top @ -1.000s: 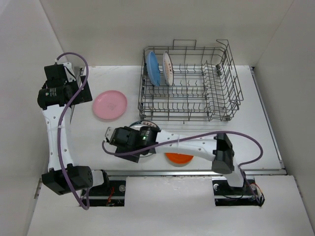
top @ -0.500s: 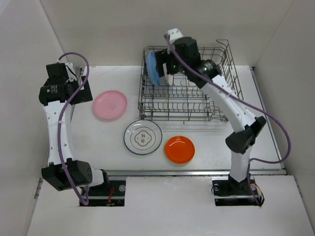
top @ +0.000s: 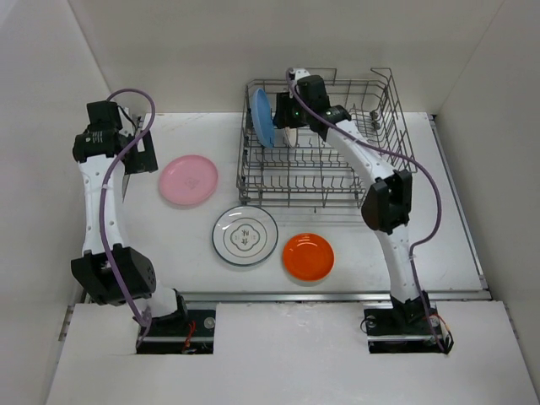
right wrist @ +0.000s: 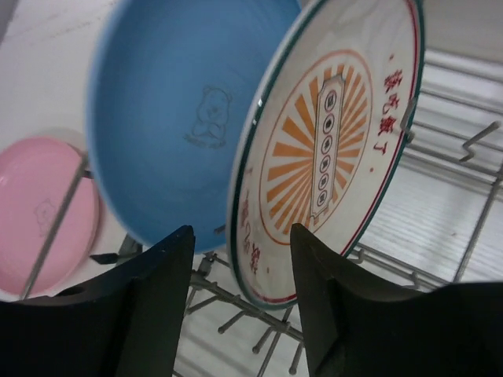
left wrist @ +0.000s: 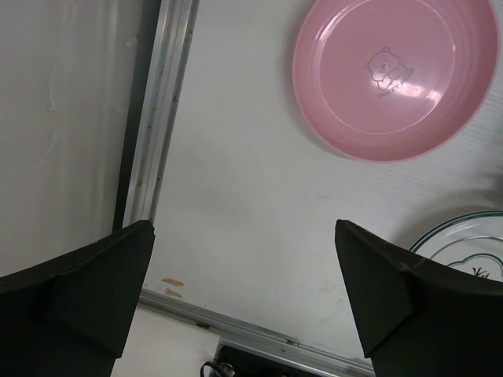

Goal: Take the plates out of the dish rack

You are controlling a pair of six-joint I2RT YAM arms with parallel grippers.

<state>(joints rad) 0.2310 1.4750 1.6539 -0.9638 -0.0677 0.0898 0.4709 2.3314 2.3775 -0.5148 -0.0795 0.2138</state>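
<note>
The dish rack [top: 396, 126] sits at the far side of the table [top: 456, 245], right of centre. Its near edge is just beyond the plates laid out on the table. Two plates stand on edge among the tines in its far left corner: a blue plate [top: 263, 118] hard against the left wall and a patterned plate [right wrist: 330, 149] just to its right. The two are close together, the patterned one tilted.

The right gripper [right wrist: 240, 236] reaches over the rack to that corner. Its fingers stand apart on either side of the patterned plate's lower rim, with a sliver of gap showing on the left side. Whether the right finger touches the plate's face I cannot tell, but the fingers have not closed on the plate. Wire tines crowd close beneath the fingers.

The left gripper [left wrist: 244, 298] hangs over the table's left edge with its fingers spread as wide as they go and nothing between them. A metal strip [left wrist: 157, 118] runs along that edge just below it.

A pink plate [top: 188, 180] lies flat near the left gripper, well left of the rack. A dark-rimmed plate [top: 245, 235] and an orange plate [top: 308, 257] lie side by side nearer the arm bases. All three are apart from one another, with table showing between them. A band of table also shows between the rack's right wall and the table's right edge.
</note>
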